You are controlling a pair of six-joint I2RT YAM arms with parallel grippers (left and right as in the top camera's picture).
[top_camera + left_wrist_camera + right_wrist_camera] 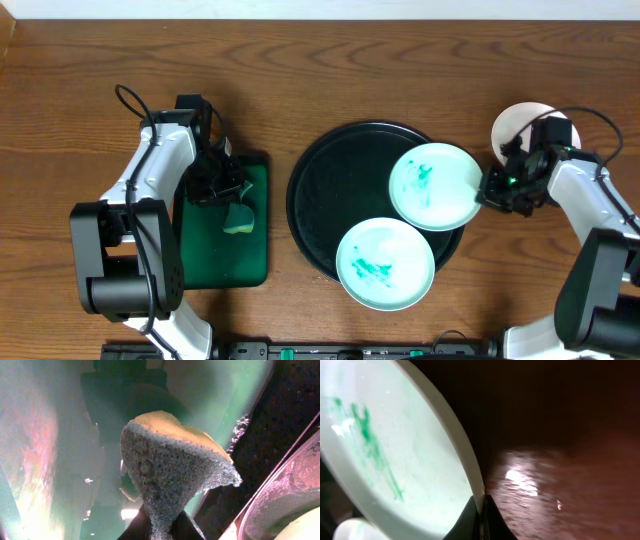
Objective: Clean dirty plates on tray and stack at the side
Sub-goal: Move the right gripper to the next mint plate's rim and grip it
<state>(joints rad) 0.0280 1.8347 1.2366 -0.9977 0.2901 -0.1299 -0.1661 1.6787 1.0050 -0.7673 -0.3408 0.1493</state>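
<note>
The round black tray [330,205] sits mid-table. A plate with teal smears [385,264] lies at its front rim. A second smeared plate [433,186] is tilted over the tray's right rim; my right gripper [490,190] is shut on its right edge, seen close in the right wrist view [380,455] with the fingers [481,510] pinching the rim. A third white plate [518,128] lies on the table at the far right, partly hidden by the right arm. My left gripper [232,200] is shut on a yellow-and-green sponge [170,465] over the green tray.
A small green rectangular tray [225,255] lies left of the black tray, under the left gripper. Brown wooden table [330,70] all round. The black tray's rim and a plate edge [300,495] show at the right of the left wrist view.
</note>
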